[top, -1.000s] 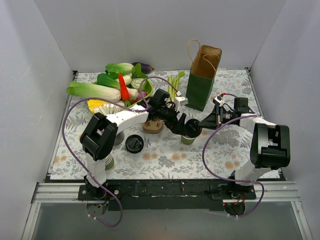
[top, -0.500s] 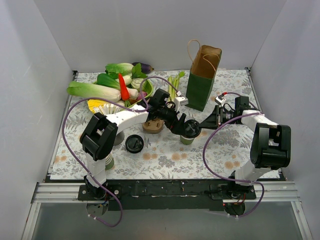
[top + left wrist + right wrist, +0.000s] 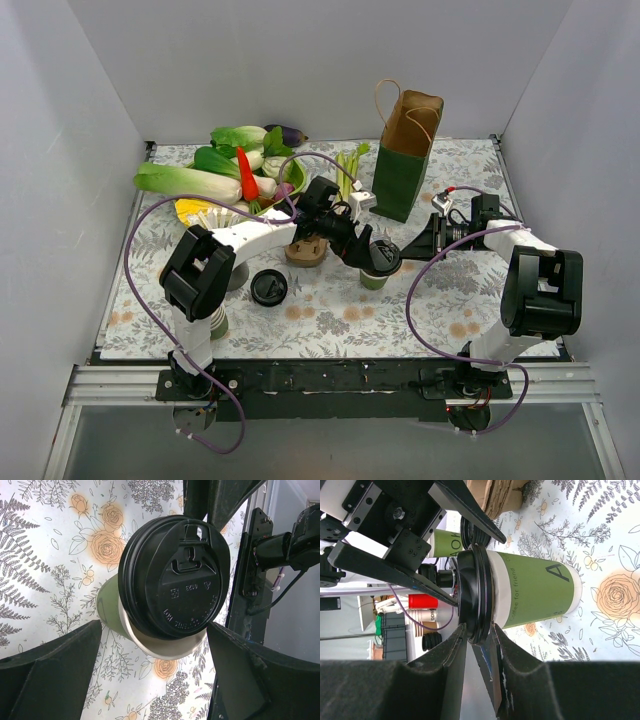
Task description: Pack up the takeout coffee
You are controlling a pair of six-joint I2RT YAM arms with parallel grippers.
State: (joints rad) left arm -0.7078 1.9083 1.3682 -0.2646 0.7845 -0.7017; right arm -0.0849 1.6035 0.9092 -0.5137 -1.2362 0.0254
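Black lid sitting crooked on cup mid-table, near bag. Left gripper spread wide around it; right gripper pinching lid rim, likely to seat it.

The right tool has drawn slightly nearer the lidded cup, seemingly.

Cup mostly hidden from above

The left gripper covers the takeout coffee; the lid's embossed lettering is partly readable.
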